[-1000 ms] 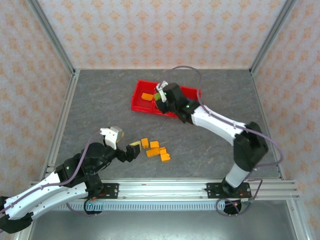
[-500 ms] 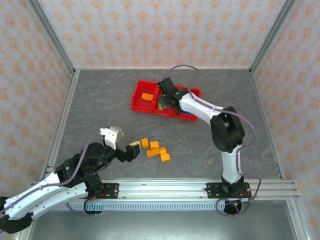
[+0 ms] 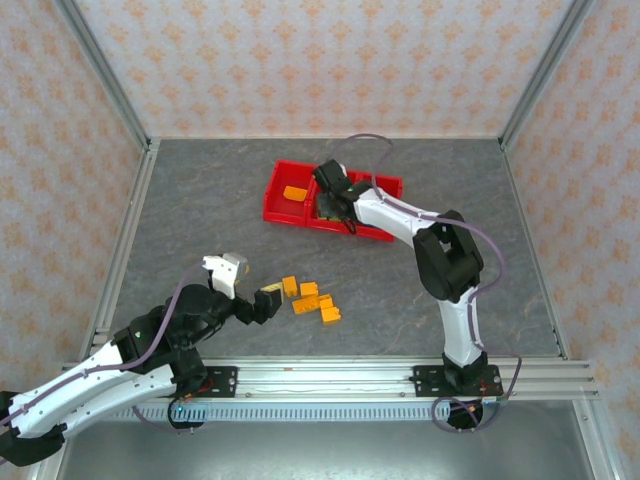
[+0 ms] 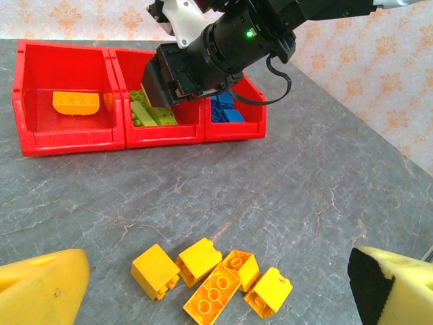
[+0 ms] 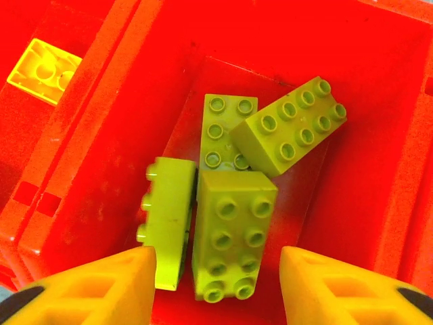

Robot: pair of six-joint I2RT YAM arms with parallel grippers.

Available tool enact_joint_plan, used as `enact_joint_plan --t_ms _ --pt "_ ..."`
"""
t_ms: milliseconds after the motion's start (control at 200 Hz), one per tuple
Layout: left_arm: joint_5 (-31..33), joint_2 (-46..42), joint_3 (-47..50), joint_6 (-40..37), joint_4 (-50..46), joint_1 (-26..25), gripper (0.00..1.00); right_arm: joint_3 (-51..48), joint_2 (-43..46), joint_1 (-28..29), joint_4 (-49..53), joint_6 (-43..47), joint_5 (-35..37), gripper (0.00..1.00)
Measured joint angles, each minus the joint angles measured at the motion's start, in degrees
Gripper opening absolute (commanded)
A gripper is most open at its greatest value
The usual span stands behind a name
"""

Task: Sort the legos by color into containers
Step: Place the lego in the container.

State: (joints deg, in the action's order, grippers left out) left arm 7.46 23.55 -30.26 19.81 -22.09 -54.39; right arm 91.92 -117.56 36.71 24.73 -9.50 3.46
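The left gripper (image 3: 263, 303) hangs wide open and empty, near five loose orange-yellow studded plastic bricks (image 4: 213, 277) on the grey table (image 3: 200, 220). Over the middle bin of the bright red three-bin plastic tray (image 4: 74, 145), the right gripper (image 3: 327, 192) is spread open, holding nothing, above four lime green bricks (image 5: 233, 230).

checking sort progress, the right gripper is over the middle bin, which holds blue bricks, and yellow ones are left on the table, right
Not quite. The middle bin holds lime green bricks, not blue, as the right wrist view shows. The right gripper is over that bin, and orange-yellow bricks lie on the table.
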Motion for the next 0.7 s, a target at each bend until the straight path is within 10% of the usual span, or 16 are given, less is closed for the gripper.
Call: enact_joint_plan --t_ms 701 --pt "0.5 2.2 0.0 0.1 0.0 0.0 0.99 -16.4 23.0 1.5 -5.0 -12.4 -6.6 0.89"
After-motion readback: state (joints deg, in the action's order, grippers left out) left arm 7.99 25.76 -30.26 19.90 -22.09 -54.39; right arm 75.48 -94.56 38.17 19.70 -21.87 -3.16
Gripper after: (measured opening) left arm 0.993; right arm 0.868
